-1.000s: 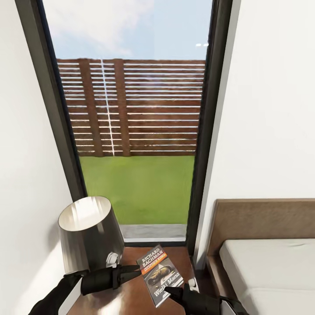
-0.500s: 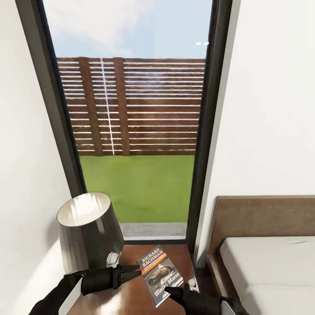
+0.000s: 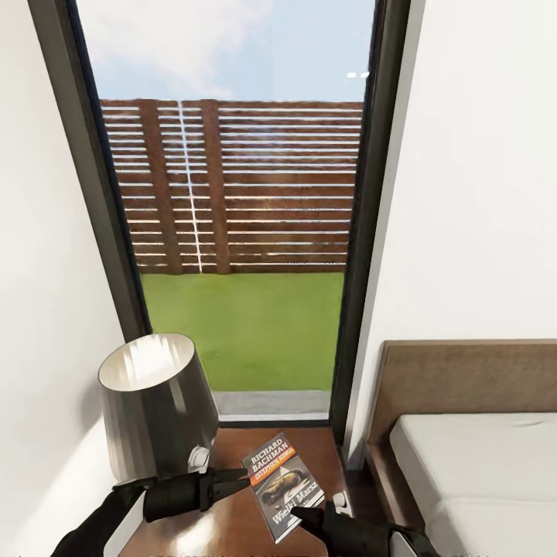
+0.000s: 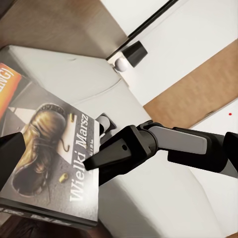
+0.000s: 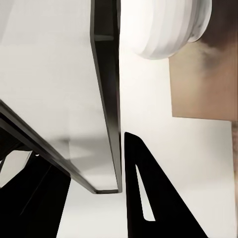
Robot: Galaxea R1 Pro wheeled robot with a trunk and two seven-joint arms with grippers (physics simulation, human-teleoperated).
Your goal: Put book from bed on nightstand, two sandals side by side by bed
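While both black arms are seen at the lower edge of the head view, the right gripper is found at the near corner of the thin dark paperback book with white "RICHARD BACHMAN" lettering and an orange band. From the left wrist camera its fingers are seen apart, one over the cover and the other beneath the book. The left gripper is set against the book's left edge with its fingers apart; no hold on the book can be made out. The book is held up above the glossy dark brown wooden nightstand. Beside it a grey metallic lampshade is placed on the left. To the right, the pale mattress and brown headboard of the bed are seen. Beyond, a tall dark-framed window is filled by grass and a slatted wooden fence.
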